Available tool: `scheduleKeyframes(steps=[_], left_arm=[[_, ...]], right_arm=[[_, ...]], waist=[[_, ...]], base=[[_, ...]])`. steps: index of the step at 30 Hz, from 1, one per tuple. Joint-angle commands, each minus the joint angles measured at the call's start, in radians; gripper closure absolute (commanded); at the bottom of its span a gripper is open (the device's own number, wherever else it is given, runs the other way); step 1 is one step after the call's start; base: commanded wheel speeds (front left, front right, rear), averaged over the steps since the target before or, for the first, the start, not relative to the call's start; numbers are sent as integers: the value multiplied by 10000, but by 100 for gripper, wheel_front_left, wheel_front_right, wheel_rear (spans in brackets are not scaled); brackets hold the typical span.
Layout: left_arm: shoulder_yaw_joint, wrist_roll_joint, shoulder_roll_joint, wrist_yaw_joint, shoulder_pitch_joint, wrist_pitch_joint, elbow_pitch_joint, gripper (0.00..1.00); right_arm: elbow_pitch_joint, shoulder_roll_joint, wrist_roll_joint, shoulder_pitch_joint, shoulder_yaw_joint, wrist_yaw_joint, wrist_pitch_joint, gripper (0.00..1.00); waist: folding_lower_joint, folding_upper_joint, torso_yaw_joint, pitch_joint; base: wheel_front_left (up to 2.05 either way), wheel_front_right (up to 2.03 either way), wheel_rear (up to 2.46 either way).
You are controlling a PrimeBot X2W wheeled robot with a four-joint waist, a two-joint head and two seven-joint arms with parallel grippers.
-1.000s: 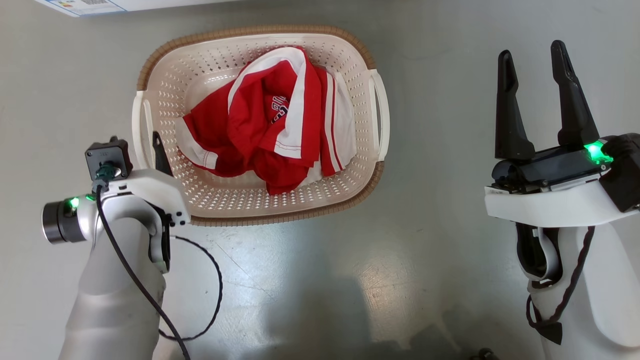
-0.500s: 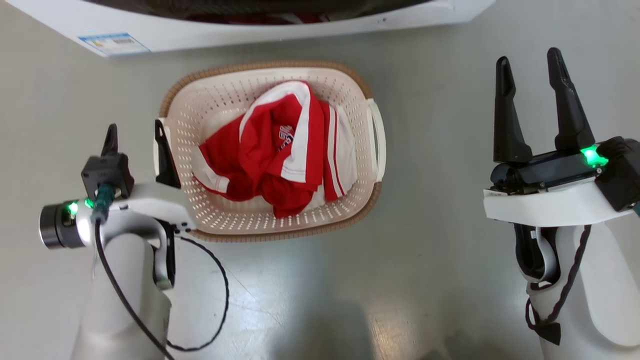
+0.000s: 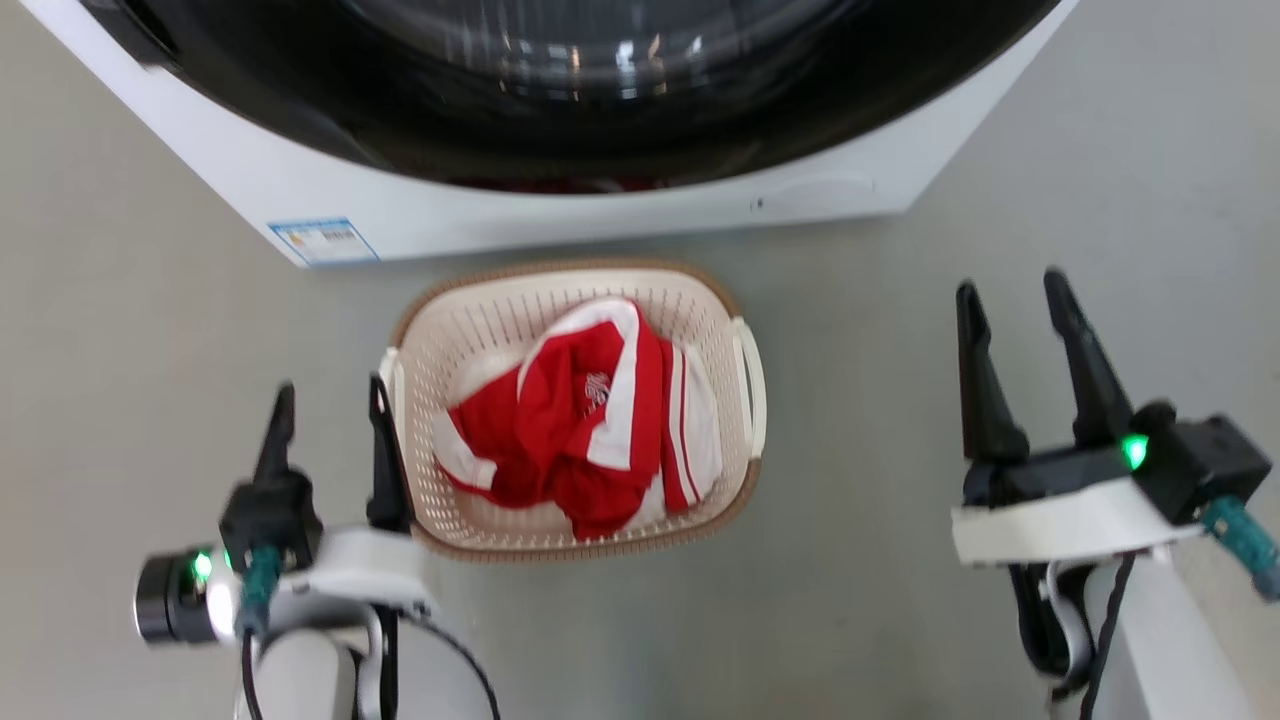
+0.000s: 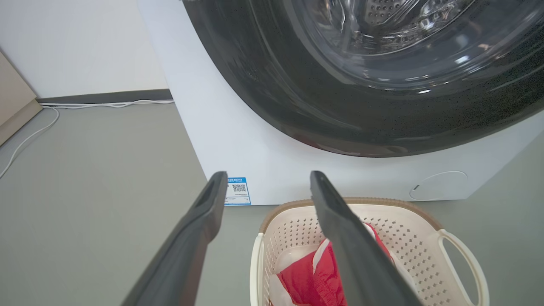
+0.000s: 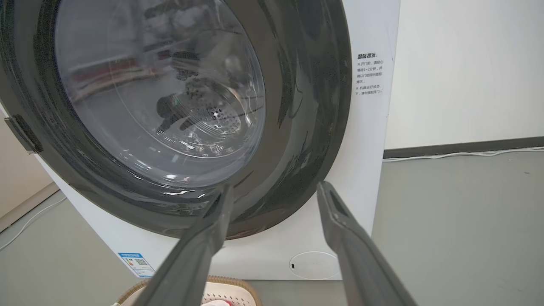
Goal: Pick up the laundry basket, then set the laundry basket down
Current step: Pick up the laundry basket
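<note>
- Left gripper (image 3: 331,387): dark fingers spread wide, empty, just beside the left handle of the cream perforated plastic laundry basket (image 3: 500,320).
- Right gripper (image 3: 1010,283): spread wide, empty, well apart from the basket.
- Basket stands on the grey floor (image 3: 860,600) before the white washing machine (image 3: 600,215), with a red-and-white garment (image 3: 590,420) inside.

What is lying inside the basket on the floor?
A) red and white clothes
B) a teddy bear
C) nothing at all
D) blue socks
A: red and white clothes lie crumpled inside the laundry basket, which sits on the floor in front of the washing machine.
</note>
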Motion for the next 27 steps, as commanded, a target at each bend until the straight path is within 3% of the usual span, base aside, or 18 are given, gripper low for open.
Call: scheduleKeyframes(steps=[1, 14, 27], left_arm=[[159, -88, 114, 144, 545, -51, -446, 0], [-329, -362, 84, 539, 2913, -51, -1519, 0], [-235, -440, 83, 681, 4274, -51, -1909, 0]], right_arm=[[-124, 24, -50, 418, 195, 69, -67, 0], [233, 24, 75, 2267, 450, 69, -67, 0], [501, 24, 272, 3306, 700, 69, -67, 0]], waist=[[0, 0, 89, -879], [0, 0, 192, -3139], [0, 0, 126, -4402]], base=[[0, 0, 0], [0, 0, 0], [0, 0, 0]])
